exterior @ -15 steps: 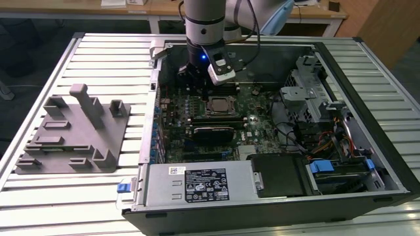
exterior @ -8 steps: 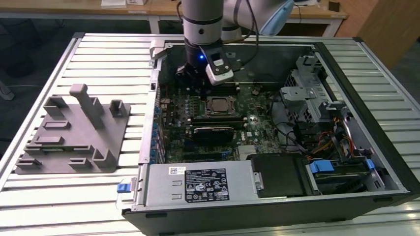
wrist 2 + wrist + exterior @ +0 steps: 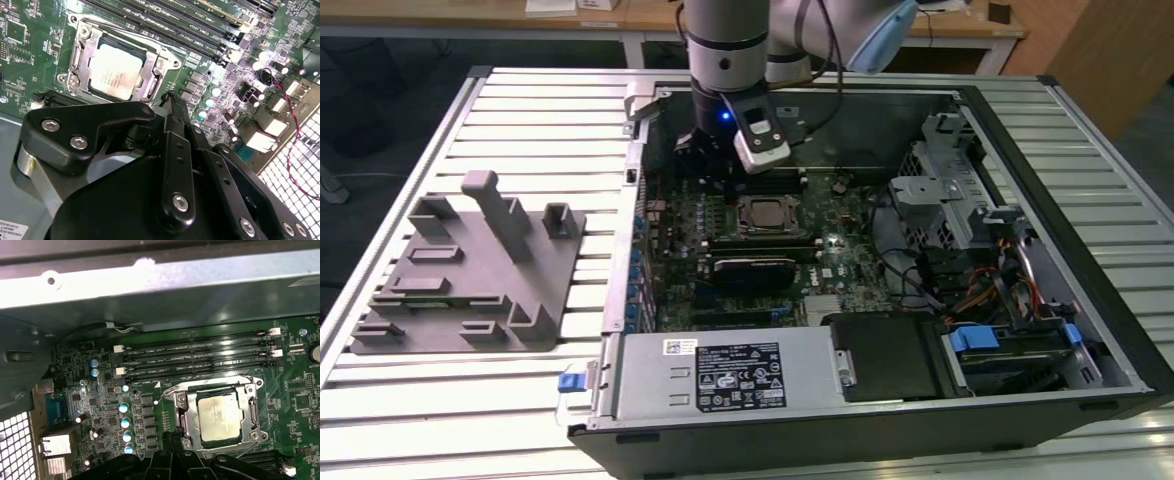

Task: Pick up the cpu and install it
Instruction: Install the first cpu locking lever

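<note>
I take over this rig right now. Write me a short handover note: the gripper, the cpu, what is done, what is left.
The gripper is shut and empty, above the motherboard, close beside the socket frame.
The cpu lies flat inside that frame, silver top up.
Done: the cpu is seated in the socket.
Left: I cannot tell whether the frame is locked down.
</note>
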